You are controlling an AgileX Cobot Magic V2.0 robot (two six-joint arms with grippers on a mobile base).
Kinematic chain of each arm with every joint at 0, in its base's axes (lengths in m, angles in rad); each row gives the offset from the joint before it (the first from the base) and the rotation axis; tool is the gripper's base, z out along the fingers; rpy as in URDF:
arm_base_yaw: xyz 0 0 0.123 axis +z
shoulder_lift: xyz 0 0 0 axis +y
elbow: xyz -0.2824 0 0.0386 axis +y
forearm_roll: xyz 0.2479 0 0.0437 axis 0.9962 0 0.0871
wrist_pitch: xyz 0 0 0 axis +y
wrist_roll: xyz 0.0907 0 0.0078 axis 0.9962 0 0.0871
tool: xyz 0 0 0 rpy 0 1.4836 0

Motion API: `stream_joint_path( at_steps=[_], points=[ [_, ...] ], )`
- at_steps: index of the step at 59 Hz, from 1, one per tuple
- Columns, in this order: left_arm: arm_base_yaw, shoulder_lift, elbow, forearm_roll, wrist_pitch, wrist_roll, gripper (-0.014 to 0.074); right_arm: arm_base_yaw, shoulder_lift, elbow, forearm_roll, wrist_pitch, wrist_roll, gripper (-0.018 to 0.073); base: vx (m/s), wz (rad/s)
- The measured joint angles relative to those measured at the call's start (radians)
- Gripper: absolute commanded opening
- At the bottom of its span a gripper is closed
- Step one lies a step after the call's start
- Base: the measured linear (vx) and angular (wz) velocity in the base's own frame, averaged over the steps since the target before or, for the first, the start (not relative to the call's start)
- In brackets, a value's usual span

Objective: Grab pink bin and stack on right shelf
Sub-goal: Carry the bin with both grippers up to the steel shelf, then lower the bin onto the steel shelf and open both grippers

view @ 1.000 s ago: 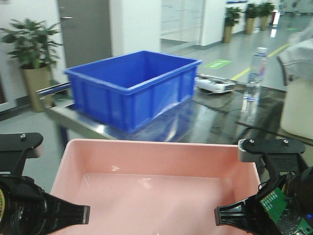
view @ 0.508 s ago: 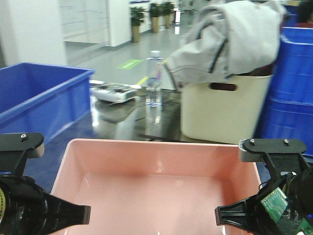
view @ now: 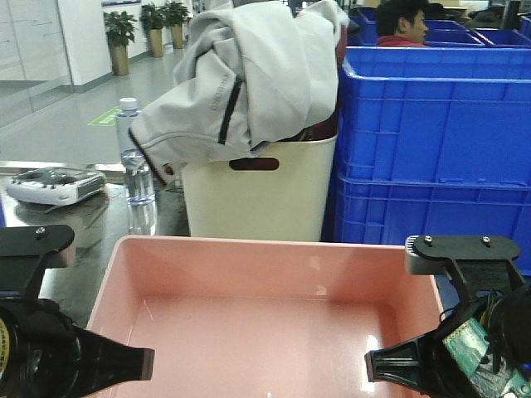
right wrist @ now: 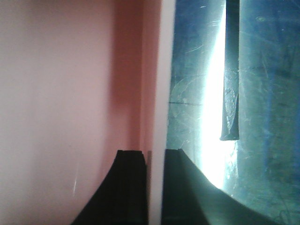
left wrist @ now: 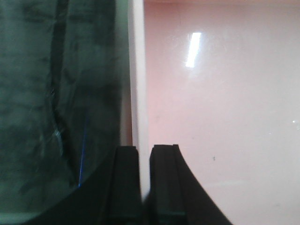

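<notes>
The pink bin [view: 265, 307] is a shallow empty tray held in front of me between both arms. My left gripper [left wrist: 144, 152] is shut on the bin's left rim [left wrist: 137, 84], one finger on each side of the wall. My right gripper [right wrist: 153, 154] is shut on the bin's right rim [right wrist: 164, 70] in the same way. In the front view the left gripper [view: 137, 363] and the right gripper [view: 382, 365] sit at the bin's two sides. No shelf can be told apart in these views.
Stacked blue crates [view: 431, 141] stand ahead on the right. A cream bin [view: 257, 195] draped with a grey jacket [view: 241, 75] stands ahead at centre. A water bottle [view: 137, 166] and a white controller [view: 54, 184] sit on the dark table [view: 91, 224] at left. A person [view: 402, 21] sits behind the crates.
The whole scene has swept leftward: the blue bin on the table left the view, the cream bin and jacket moved to centre, and stacked blue crates came in at right. The grip on the pink bin is unchanged.
</notes>
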Motion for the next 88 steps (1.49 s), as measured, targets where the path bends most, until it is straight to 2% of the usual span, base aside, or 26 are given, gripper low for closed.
stream_joint_path(
  at_steps=[58,67,71,78,88],
  points=[
    [0.0,0.0,0.0,0.0,0.0,0.0,0.0057,0.0,0.0,0.0,0.001,0.0,0.0,-0.0001,0.05,-0.05],
    [0.0,0.0,0.0,0.022,-0.006,0.0,0.0057,0.0,0.0,0.0,0.011,-0.002,-0.002,-0.0001,0.0,0.0],
    [0.0,0.001,0.0,0.029,-0.007,0.02,0.0059,0.0,0.001,0.0,0.024,0.002,-0.016,0.0,0.0,0.0],
    [0.012,0.019,0.0,0.031,0.0,0.102,0.0062,0.0,0.023,-0.001,0.032,0.004,-0.035,0.001,0.0,0.0],
    [0.091,0.112,-0.028,0.023,-0.012,0.158,0.0109,-0.03,0.124,-0.065,0.038,-0.007,-0.057,0.0063,0.0,0.0]
  ],
)
